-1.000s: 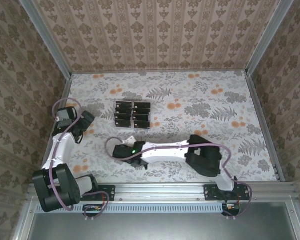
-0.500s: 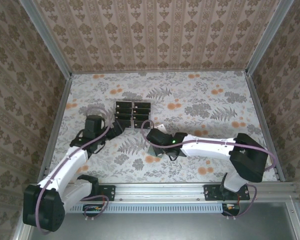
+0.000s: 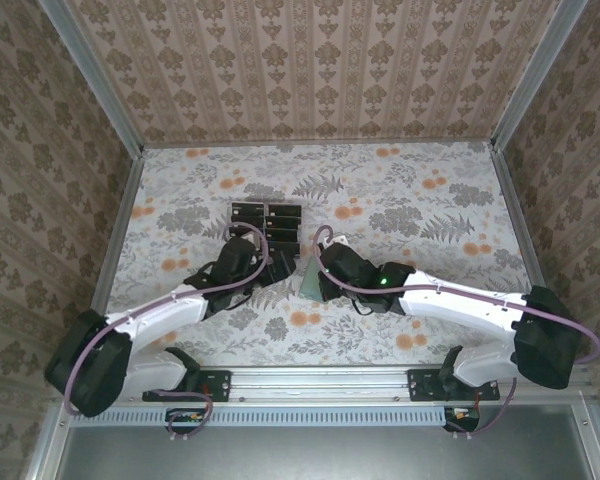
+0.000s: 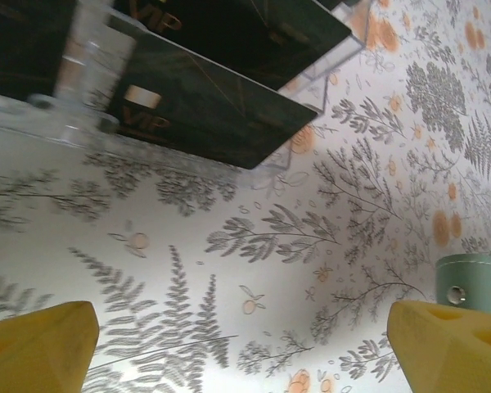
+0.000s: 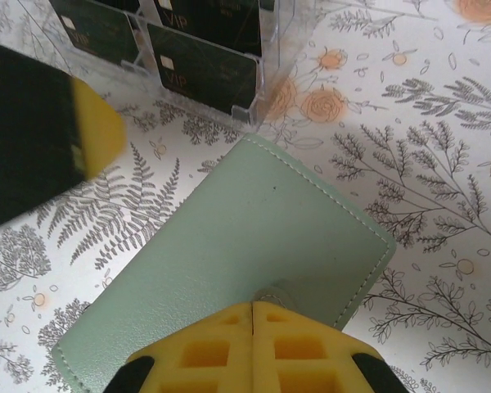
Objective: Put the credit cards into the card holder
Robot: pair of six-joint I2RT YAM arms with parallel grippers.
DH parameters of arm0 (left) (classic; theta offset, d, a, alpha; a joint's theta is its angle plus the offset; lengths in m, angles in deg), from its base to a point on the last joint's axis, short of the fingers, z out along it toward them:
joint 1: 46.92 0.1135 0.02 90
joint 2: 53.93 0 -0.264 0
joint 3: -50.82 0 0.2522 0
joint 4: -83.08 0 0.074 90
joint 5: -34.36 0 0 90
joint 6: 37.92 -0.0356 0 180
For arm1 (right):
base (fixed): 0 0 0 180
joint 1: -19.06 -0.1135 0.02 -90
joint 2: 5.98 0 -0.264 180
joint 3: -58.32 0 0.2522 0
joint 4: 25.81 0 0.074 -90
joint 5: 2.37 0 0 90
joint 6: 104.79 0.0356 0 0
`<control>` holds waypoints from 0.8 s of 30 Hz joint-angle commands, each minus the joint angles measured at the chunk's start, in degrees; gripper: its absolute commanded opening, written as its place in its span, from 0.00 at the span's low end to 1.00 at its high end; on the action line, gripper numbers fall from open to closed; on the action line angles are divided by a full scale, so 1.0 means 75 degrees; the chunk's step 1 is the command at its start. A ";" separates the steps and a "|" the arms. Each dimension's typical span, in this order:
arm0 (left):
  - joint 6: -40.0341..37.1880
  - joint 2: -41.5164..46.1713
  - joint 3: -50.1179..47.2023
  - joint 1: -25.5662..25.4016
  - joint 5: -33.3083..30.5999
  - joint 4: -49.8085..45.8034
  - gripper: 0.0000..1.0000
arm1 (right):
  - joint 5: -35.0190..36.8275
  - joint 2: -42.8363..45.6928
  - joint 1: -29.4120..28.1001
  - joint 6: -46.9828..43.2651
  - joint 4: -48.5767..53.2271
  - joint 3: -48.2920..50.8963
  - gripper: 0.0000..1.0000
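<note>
On the floral table: no card loaded yet
Top view: left gripper, jaws spread wide and empty, near the clear plastic rack of thin black rectangular credit cards; right gripper at the flat sage-green soft card holder. Left wrist: cards sit racked, holder at the right edge. Right wrist: fingers shut together over the holder's snap; a pinch cannot be confirmed. Every card is left to transfer

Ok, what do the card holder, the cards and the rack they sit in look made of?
Card holder: soft matte sage-green leather or an imitation, going by the stitched edge and the small metal snap. Cards: thin, glossy black, probably plastic, with pale print. Rack: clear rigid plastic, likely acrylic; see-through with bright edges.
</note>
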 commanded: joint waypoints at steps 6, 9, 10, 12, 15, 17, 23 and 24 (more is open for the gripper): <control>0.0901 -0.0625 0.0400 -0.0738 -0.0643 0.1675 1.00 | -0.0154 0.0318 0.0060 -0.0052 -0.0170 0.0141 0.00; 0.1002 -0.0698 0.0405 -0.0916 -0.0835 0.1847 1.00 | -0.0163 0.0296 0.0060 -0.0049 -0.0177 0.0144 0.00; 0.1032 -0.0722 0.0394 -0.0968 -0.0881 0.1899 1.00 | -0.0172 0.0284 0.0066 -0.0051 -0.0193 0.0142 0.00; 0.1088 -0.0772 0.0393 -0.1039 -0.0934 0.1982 1.00 | -0.0182 0.0252 0.0063 -0.0052 -0.0209 0.0134 0.00; 0.1211 -0.0891 0.0360 -0.1128 -0.0986 0.2174 0.99 | -0.0197 0.0190 0.0065 -0.0049 -0.0250 0.0107 0.00; 0.1286 -0.0957 0.0324 -0.1194 -0.1018 0.2343 0.98 | -0.0208 0.0142 0.0071 -0.0055 -0.0256 0.0083 0.00; 0.1521 -0.1186 0.0233 -0.1439 -0.1099 0.2943 0.90 | -0.0195 0.0071 0.0093 -0.0057 -0.0304 0.0083 0.00; 0.1554 -0.1224 0.0224 -0.1486 -0.1104 0.3058 0.87 | -0.0193 0.0068 0.0098 -0.0064 -0.0304 0.0094 0.00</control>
